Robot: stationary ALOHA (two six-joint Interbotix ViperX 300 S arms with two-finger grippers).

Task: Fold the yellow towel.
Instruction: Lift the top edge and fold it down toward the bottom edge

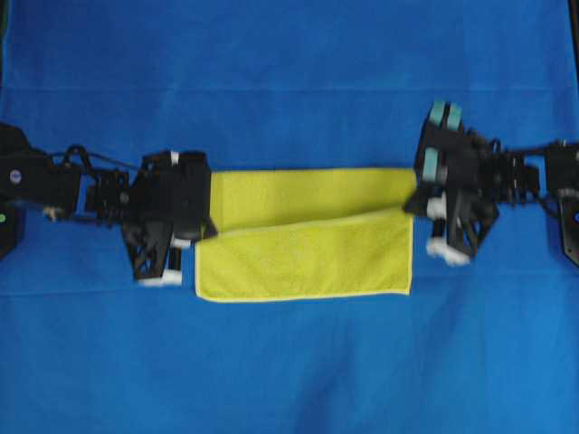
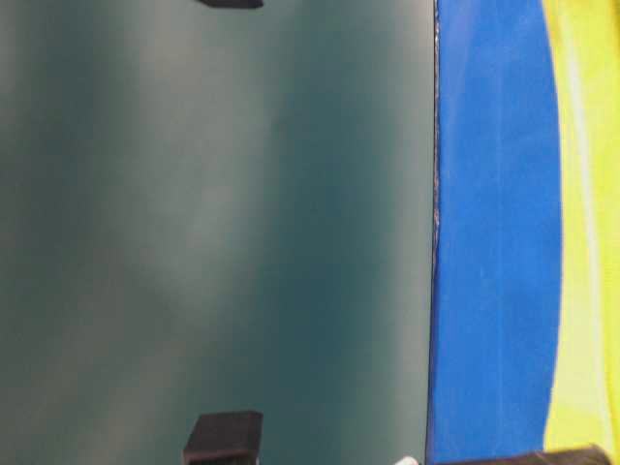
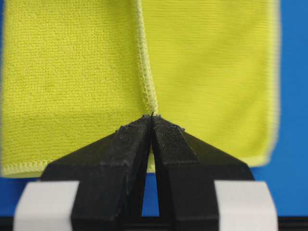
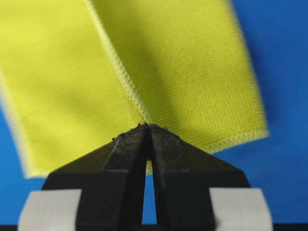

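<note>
Blue cloth [image 1: 289, 362] covered the whole bench, and it was the largest thing in sight; the yellow towel [image 1: 308, 262] lay near its middle, between the two arms. In the overhead view the towel was partway through a fold: a flap carried over from the far side lay across only the far part, its hemmed edge running on a slant, higher at the right end than at the left, while a wide area of the lower layer showed on the near side of it.

The left gripper [image 3: 152, 115] had its fingers pressed together on the flap's stitched hem at the towel's left end, and the right gripper [image 4: 147, 126] was closed the same way on the hem at the right end. In both wrist views only a small bite of fabric sat at the very fingertips.

That thin bite looked like the main risk: a tug outward or a quick move might pull the hem free on one side, and the flap would then drop crooked. The slant suggested a second one, since if the two arms travelled unevenly, the carried edge would likely land askew instead of matching the near hem. Dragging low could also bunch the lower layer or ruck the blue cloth beneath. The table-level view showed only a sliver of the towel's edge and added nothing on this.
</note>
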